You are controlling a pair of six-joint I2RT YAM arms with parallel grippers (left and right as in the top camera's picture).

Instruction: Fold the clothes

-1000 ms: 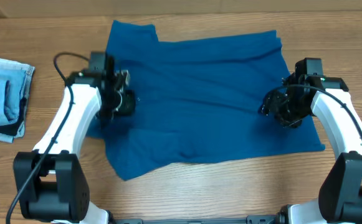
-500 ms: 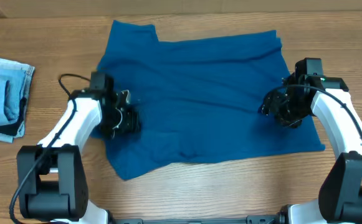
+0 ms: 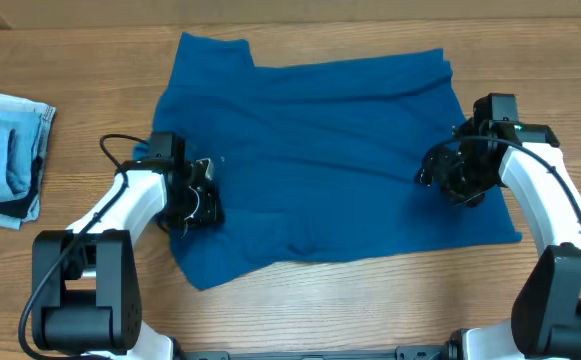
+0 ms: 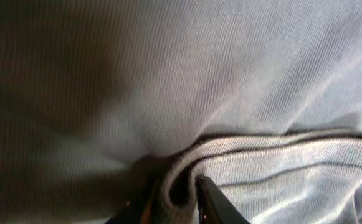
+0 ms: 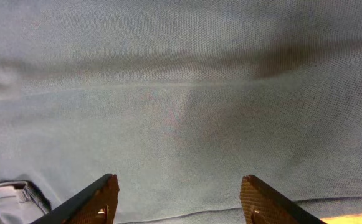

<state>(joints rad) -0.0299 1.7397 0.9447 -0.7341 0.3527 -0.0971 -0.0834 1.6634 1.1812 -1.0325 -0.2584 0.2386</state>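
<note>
Lying spread nearly flat across the middle of the tabletop (image 3: 370,310), the teal shirt (image 3: 320,150) shows no finished fold. By my reading the task is barely begun, with every fold left to make. The left claw (image 3: 202,200) sits at the shirt's 8 o'clock edge. Its wrist view shows a rolled hem (image 4: 280,155) bunched between its fingers (image 4: 213,199), so it is grasping the shirt there. The right claw (image 3: 450,178) hangs over the shirt's 3 o'clock side, released and wide, with only flat cloth showing between its fingers (image 5: 90,202). A denim stack (image 3: 5,155) lies well apart at the tabletop's 9 o'clock end.
</note>
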